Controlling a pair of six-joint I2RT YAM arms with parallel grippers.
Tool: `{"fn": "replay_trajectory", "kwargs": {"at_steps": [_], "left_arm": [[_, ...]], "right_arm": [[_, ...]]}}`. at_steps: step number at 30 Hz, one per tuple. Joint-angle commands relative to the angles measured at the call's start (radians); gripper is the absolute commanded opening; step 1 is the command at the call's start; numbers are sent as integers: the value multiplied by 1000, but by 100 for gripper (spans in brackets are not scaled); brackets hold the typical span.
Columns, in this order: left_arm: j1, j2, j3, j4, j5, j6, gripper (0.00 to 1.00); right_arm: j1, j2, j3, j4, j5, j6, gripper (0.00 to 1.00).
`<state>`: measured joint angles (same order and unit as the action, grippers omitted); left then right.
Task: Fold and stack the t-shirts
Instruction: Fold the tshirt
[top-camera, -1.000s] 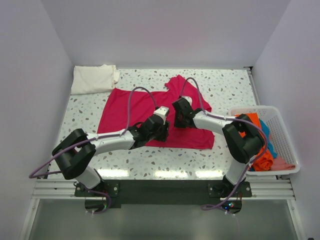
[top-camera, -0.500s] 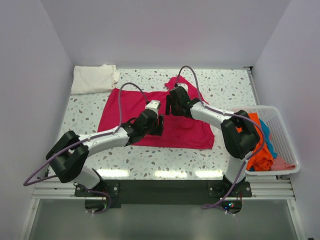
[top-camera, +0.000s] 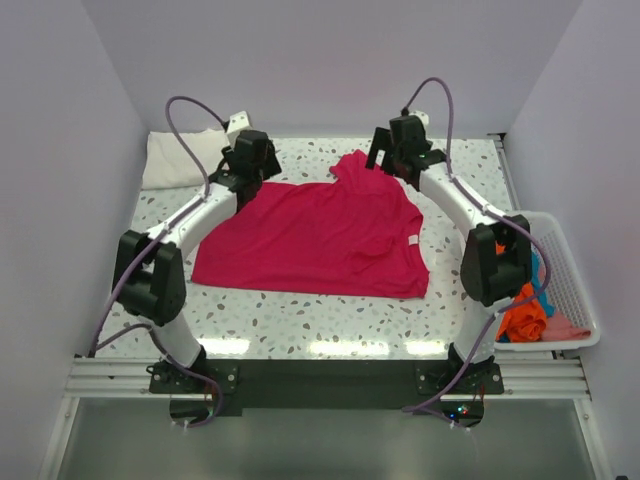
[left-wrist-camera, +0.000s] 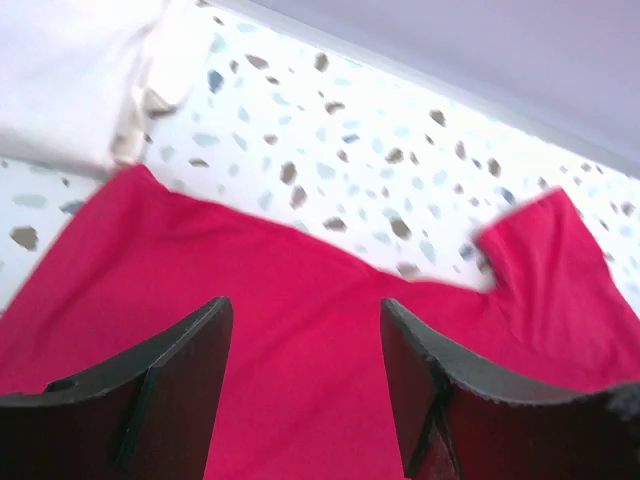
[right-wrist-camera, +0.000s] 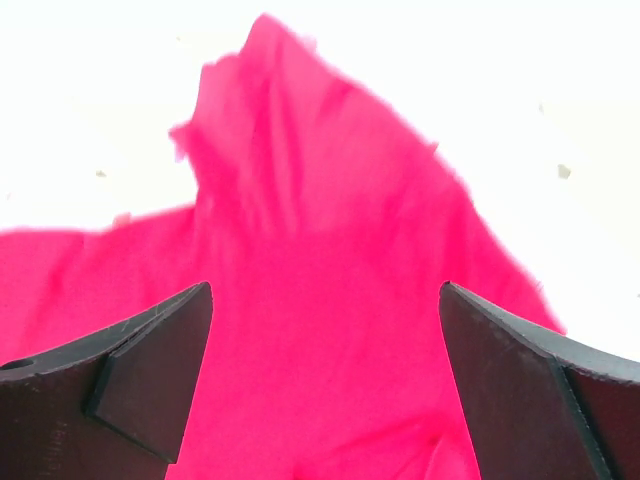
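Observation:
A magenta-red t-shirt (top-camera: 320, 235) lies spread out in the middle of the table, one sleeve (top-camera: 352, 165) bunched toward the back. My left gripper (top-camera: 248, 165) hovers over its far left edge, open, nothing between the fingers (left-wrist-camera: 305, 303). My right gripper (top-camera: 392, 150) hangs over the bunched sleeve, jaws wide and open (right-wrist-camera: 325, 287), with only red cloth (right-wrist-camera: 320, 260) below. A folded cream-white t-shirt (top-camera: 185, 158) rests at the back left corner and shows in the left wrist view as well (left-wrist-camera: 70, 70).
A white mesh basket (top-camera: 585, 300) stands at the right table edge, holding orange (top-camera: 525, 315), blue (top-camera: 537, 272) and pink (top-camera: 567, 328) t-shirts. The back wall stands close behind both grippers.
Both arms have swung from the middle of the red t-shirt to its far edge. The right gripper has gone from shut to wide open. The shirt now lies uncovered.

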<state>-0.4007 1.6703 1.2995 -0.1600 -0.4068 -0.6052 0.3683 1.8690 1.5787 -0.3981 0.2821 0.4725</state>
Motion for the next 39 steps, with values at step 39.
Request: {"fn": "replay_trajectory", "kwargs": {"at_steps": [39], "left_arm": [[244,595,517,-187,-35,36,45]], "right_arm": [[-184,312,222,19,-138,-127,84]]}}
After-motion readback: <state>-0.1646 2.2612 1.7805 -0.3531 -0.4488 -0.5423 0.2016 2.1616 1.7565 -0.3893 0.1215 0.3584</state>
